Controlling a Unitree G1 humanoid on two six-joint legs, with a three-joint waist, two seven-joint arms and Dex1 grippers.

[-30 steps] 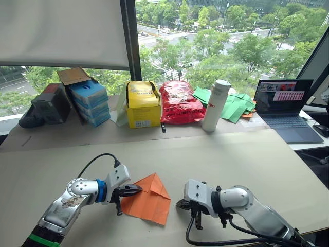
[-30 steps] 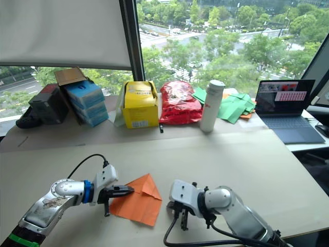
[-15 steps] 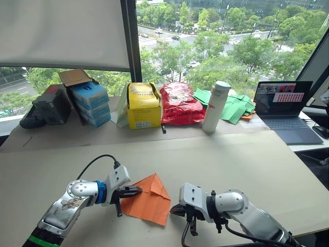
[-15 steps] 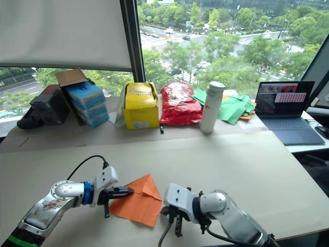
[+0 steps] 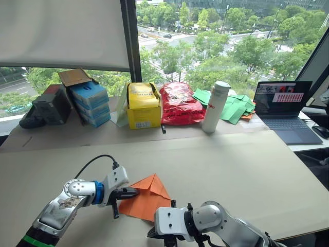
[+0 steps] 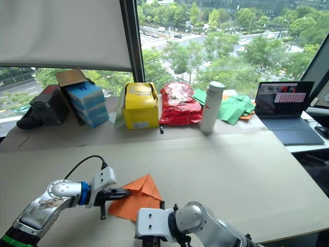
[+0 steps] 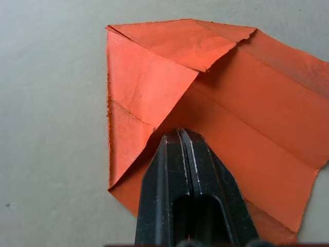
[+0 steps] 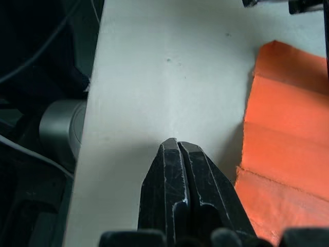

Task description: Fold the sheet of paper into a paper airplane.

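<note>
Window-side counter [image 5: 267, 170], fold half begun.
The sheet of paper [image 7: 247, 128] has nose flaps only; left gripper [image 7: 180, 135] presses it closed-fingered, right gripper [image 8: 176, 145] closed beside.

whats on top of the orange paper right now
The left gripper, fingers shut, rests its tips on the sheet of paper, beside two corner flaps folded over it. The paper lies flat on the table; whatever is beneath the flaps is covered.
</note>
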